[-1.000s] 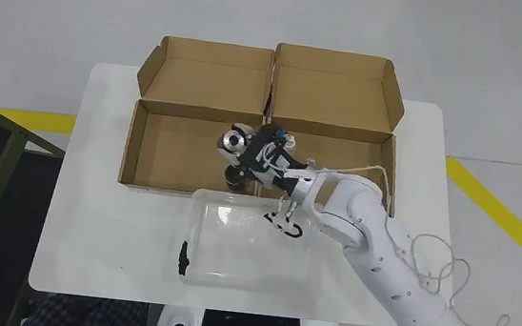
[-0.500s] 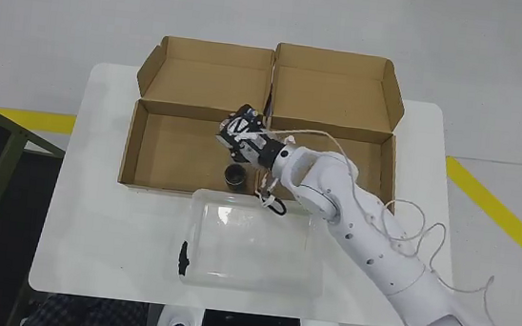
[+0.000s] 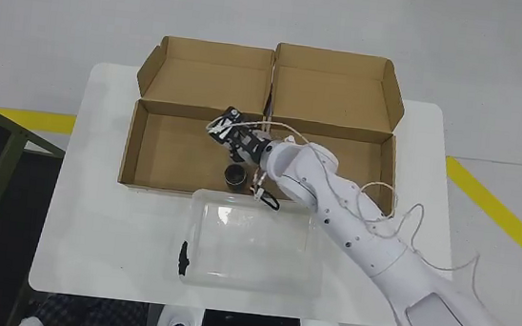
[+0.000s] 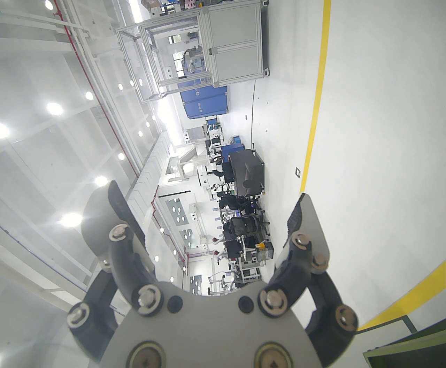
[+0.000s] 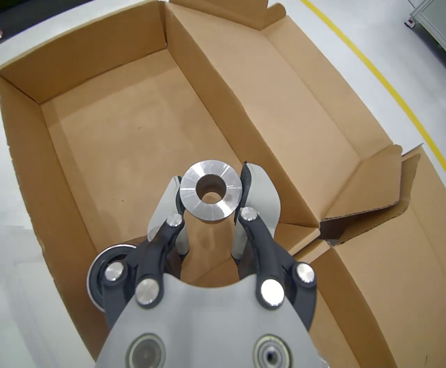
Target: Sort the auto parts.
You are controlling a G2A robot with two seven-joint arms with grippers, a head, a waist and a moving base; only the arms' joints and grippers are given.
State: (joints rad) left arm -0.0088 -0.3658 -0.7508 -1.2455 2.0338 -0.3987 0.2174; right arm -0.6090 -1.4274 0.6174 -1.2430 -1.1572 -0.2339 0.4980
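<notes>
Right wrist view shows you the right hand (image 5: 210, 191) clenched on a machined silver metal ring (image 5: 228, 184), flat-faced with a round bore, held over the bare floor of the left cardboard box (image 5: 132, 115). From the top view, a dark round part (image 3: 234, 176) sits in that box by the wall nearest the clear plastic bin (image 3: 252, 248). Your left hand (image 4: 208, 191) is spread wide, grasping nothing.

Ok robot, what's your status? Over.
Right gripper shut on ring, over box. Left gripper open, holding nothing. Dark part in box, not blocking.
</notes>
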